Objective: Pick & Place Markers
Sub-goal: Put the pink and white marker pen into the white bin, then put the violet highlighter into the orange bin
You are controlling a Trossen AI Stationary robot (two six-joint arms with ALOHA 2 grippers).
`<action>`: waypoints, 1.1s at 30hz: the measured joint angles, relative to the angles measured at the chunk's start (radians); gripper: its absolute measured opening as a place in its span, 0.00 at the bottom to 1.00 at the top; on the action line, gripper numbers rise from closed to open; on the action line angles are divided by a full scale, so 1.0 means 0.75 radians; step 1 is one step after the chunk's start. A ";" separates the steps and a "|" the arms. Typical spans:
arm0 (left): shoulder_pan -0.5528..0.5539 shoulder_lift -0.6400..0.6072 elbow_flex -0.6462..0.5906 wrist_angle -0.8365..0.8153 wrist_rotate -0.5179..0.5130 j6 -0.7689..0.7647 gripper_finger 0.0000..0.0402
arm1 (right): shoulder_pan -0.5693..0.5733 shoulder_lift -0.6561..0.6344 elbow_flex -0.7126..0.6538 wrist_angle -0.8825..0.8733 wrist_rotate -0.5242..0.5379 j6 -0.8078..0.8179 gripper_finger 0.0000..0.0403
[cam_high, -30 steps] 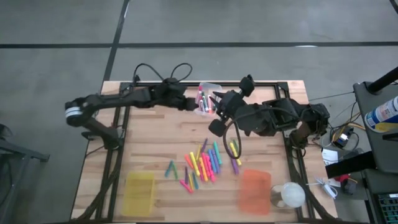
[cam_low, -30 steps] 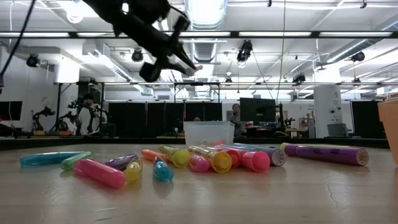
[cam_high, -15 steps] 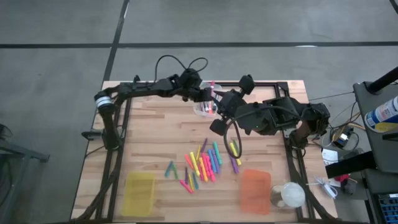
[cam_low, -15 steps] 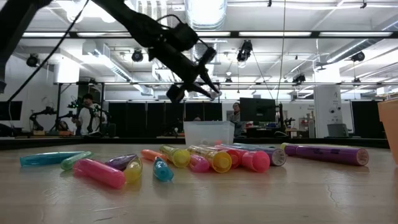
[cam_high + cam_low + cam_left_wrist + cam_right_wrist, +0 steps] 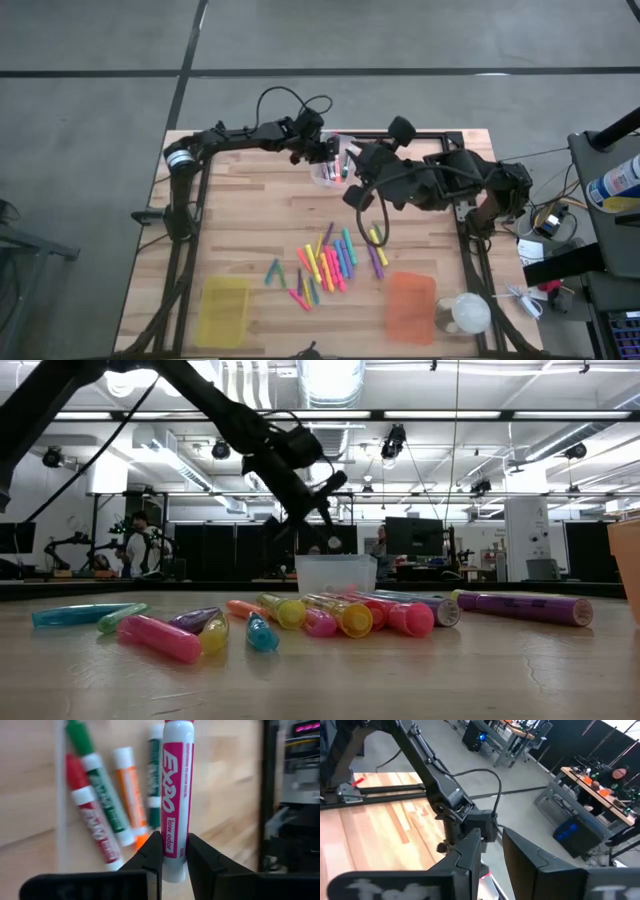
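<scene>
The left gripper (image 5: 173, 851) is clamped on a pink Expo marker (image 5: 175, 795), pinching it low on the barrel so most of its length stands out past the fingertips. In the high view this gripper (image 5: 330, 155) hangs over the clear plastic bin (image 5: 322, 176) at the far side of the bench (image 5: 240, 215), and the left wrist view shows red, green and orange markers (image 5: 112, 810) already lying in that bin below the held one.

The step in hand looks like the drop into the clear bin. To do it well, the gripper should come down until the marker's free end sits inside the rim, and tilt the marker toward lying flat before the fingers part, since a release from height could let it bounce off the markers beneath or tip over the wall. The fingers should then part only enough to free the barrel, and the arm should rise straight up.

The right gripper (image 5: 358, 192) waits just beside the bin, its fingers (image 5: 465, 855) a narrow gap apart; something seems to be between them, though their tips run out of view. Being so near, the left arm should lift clear on its own side.

The remaining loose markers (image 5: 330, 262) lie scattered mid-bench, between the yellow bin (image 5: 225, 308) and the orange bin (image 5: 409, 305).
</scene>
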 joint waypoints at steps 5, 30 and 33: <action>0.001 0.017 -0.001 -0.006 0.004 0.007 0.21 | -0.006 0.000 0.000 -0.003 0.000 -0.008 0.19; -0.062 -0.351 -0.002 -0.023 0.028 0.122 0.43 | -0.052 0.004 -0.022 -0.317 -0.003 0.209 0.19; -0.087 -0.471 -0.002 -0.025 -0.007 0.155 0.43 | -0.055 0.006 -0.029 -0.391 -0.007 0.322 0.19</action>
